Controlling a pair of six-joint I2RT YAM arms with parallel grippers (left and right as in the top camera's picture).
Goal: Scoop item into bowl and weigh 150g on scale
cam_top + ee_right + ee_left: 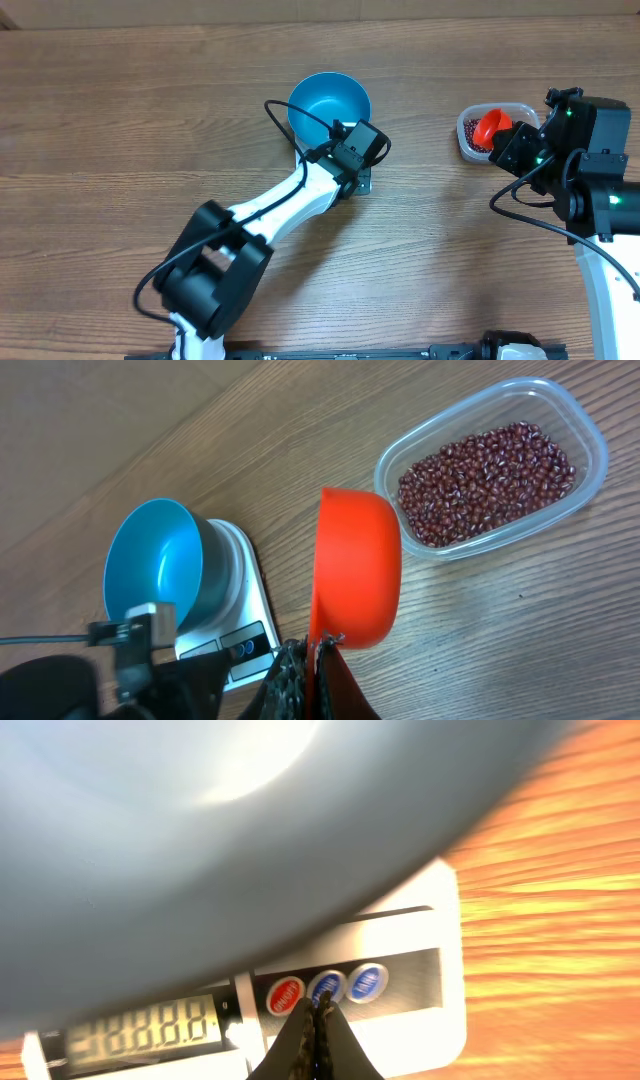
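A brown wood-grain table (120,120) is filling the whole scene. The left arm (290,200), white with black joints, is reaching from the near edge up and to the right toward the middle. Its left gripper (316,1010) is showing its jaws pressed together with nothing between them, the tips pointing down at the row of round buttons (327,987) on the scale (420,920). Whether they are touching a button cannot be told. The right arm (600,200) is standing at the right side and bending in toward the far right. The right gripper (310,655) is showing its jaws closed on the end of an orange scoop (355,570), which is hanging tilted on its side at the left end of the tub (585,430). The scoop's inside is facing away from the wrist view, so its contents cannot be told. The blue bowl (328,105) is sitting upright on the scale at the far middle and looking empty inside. It is covering most of the white platform and leaving the display strip showing on the near side. The clear plastic tub is lying well to the right of the bowl. The beans (485,480), small and dark red-brown, are lying in a loose layer across the tub's floor. The scale's display (140,1030) is showing lit digits.
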